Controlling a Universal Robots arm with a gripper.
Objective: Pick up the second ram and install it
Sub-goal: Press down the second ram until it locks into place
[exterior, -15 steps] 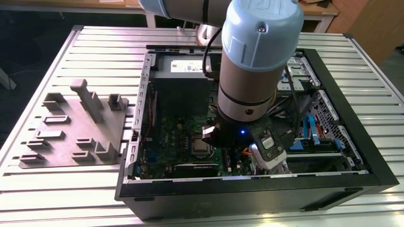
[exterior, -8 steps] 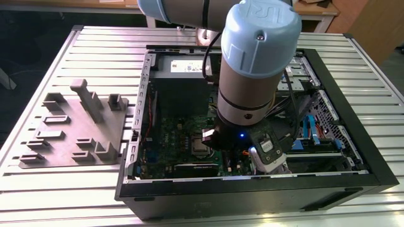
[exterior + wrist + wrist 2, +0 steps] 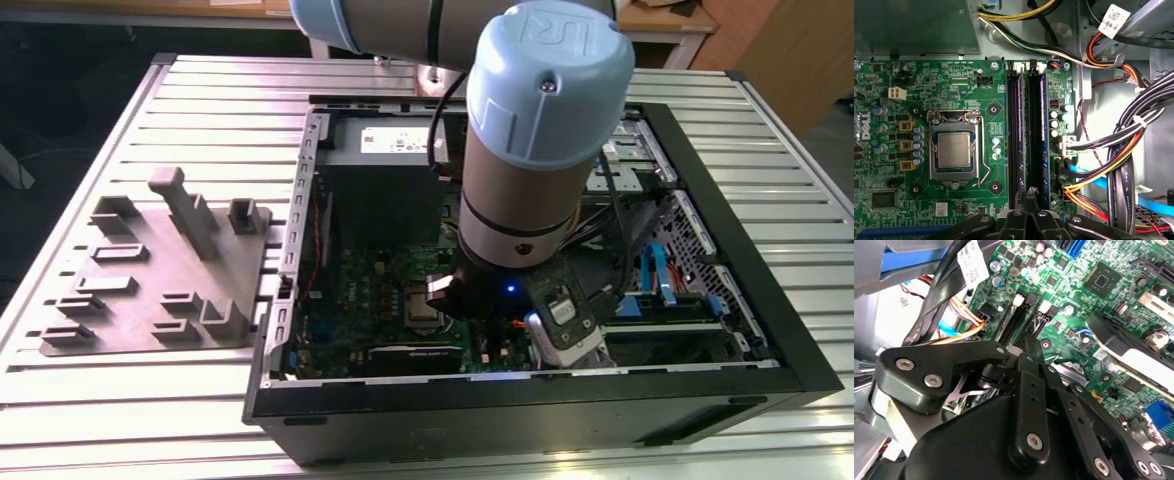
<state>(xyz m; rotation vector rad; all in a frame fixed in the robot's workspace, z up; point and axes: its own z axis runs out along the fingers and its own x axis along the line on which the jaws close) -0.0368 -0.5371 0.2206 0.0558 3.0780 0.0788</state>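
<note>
Hanging over the open computer case (image 3: 694,250) on the slatted desk (image 3: 134,400), my arm reaches down from above toward the motherboard (image 3: 360,290) in the exterior view, with my hand (image 3: 487,300) low inside the case and the grey fixture plate (image 3: 160,270) well apart, off to the exterior view's left. In the second wrist view my hand (image 3: 1026,352) has its black linkages drawn narrow, the tips close together just above the long memory slots (image 3: 1016,320), but I cannot tell from here whether a thin edge is pinched between them. In the first wrist view my hand (image 3: 1030,194) sits at the near end of the slots, and a dark stick with a row of chips, which I take to be the second ram (image 3: 1041,135), stands upright in the blue-edged slot beside the black one (image 3: 1014,135). Whether it is fully seated I cannot tell. The risk I judge from here: if the stick sits tilted or its notch is off, pressing down would jam it or strain the board, and the cable bundle (image 3: 1124,150) nearby could snag my linkages.
</note>
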